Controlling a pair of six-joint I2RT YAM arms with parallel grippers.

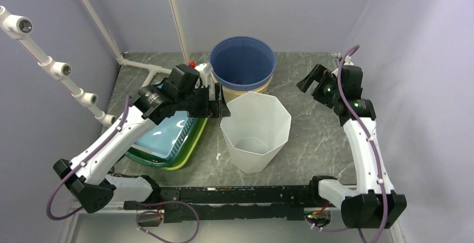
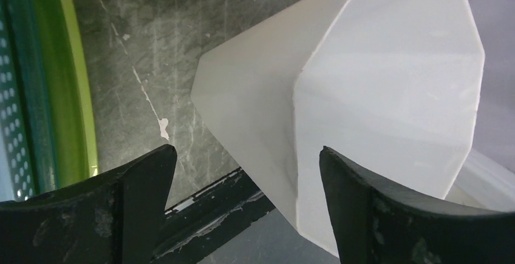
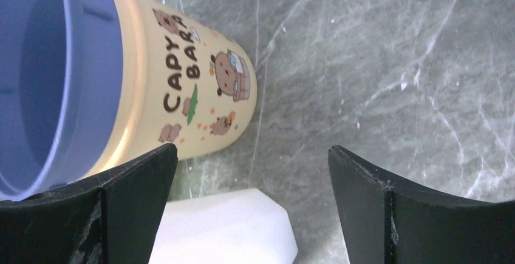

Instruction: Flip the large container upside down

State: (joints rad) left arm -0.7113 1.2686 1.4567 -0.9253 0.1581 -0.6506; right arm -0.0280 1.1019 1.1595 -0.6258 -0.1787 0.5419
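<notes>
The large white container stands upright mid-table, mouth up and axis vertical, just in front of the capybara bucket. The left gripper hangs just beside its left rim, jaws spread with nothing held. The right gripper, also spread and empty, sits well off to the container's right. The left arm looks the nearer one to catch the rim.
</notes>
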